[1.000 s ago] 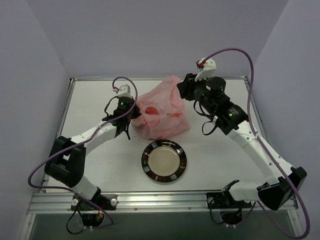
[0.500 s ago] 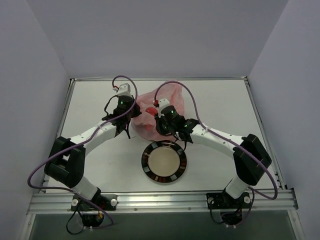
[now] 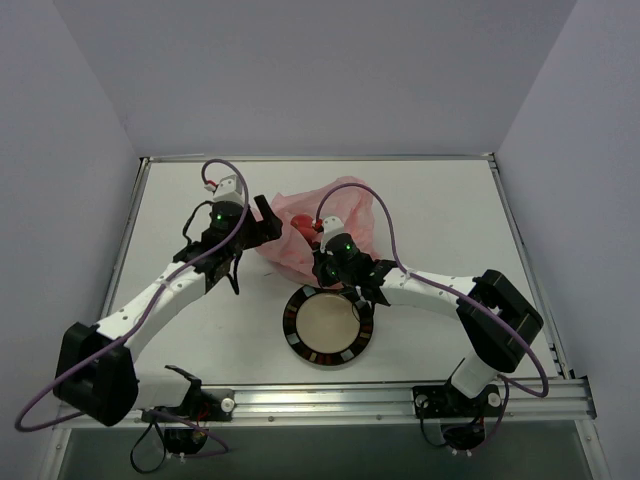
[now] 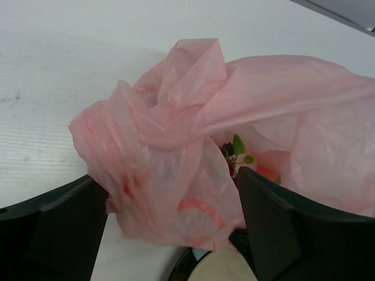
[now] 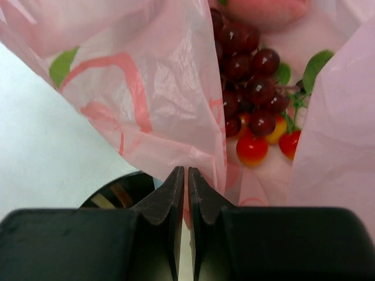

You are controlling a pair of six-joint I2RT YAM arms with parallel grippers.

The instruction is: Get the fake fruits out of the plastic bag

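Nearest us, the plate [image 3: 291, 322] sits bare, with no fruit on it yet. Just past its far rim is the right claw [image 5: 186, 174]. A second ago it hung a quarter open, high up by the right side of the bag, and it has since swung in and closed tight at the near edge of the bag [image 4: 176, 134]. Its wrist view shows a sheet of pink film running down to the seam between the two fingers. We think a thin fold is pinched there, though the fold itself is hidden behind the fingertips.

Further on, at the bag's left side, the left claw [image 4: 170, 178] has just let go. It was clamped on the bunched plastic, and now its fingers stand wide apart, one on each side of the crumpled film, holding nothing. The bag lies slumped on the table [image 3: 450, 220] just beyond the plate.

All the fruit is still inside. Through the mouth we see the grapes [image 5: 246, 76], the small orange pieces [image 5: 253, 149] beside them and the peach [image 5: 266, 9] behind.

So the hold has passed from left to right. We judge this frees the left claw to spread the mouth or reach in.
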